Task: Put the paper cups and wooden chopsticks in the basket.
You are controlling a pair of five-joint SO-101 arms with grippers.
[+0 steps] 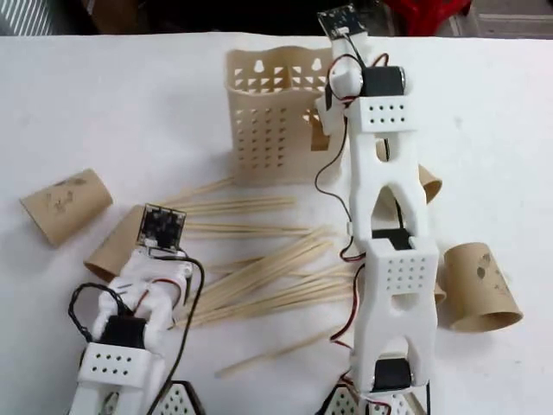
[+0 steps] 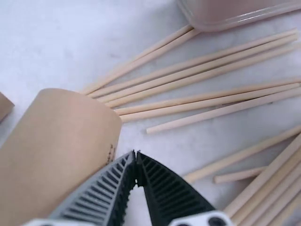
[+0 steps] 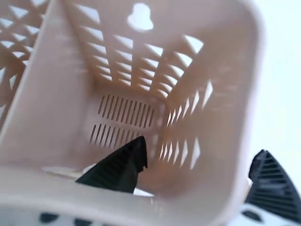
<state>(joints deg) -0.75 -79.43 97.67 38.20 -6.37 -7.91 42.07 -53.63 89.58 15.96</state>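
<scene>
Under right arm (image 1: 389,216), paper cup (image 1: 429,184) mostly hidden.

Brown cups (image 1: 66,206), chopsticks (image 1: 259,277) lie outside beige basket (image 1: 272,121).

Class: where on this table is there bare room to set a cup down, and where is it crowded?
Bare: the white table between the beige perforated plastic basket and the leftmost brown paper cup; also the far right corner, beyond the rightmost brown paper cup. Crowded: the middle, strewn with pale wooden chopsticks.
</scene>
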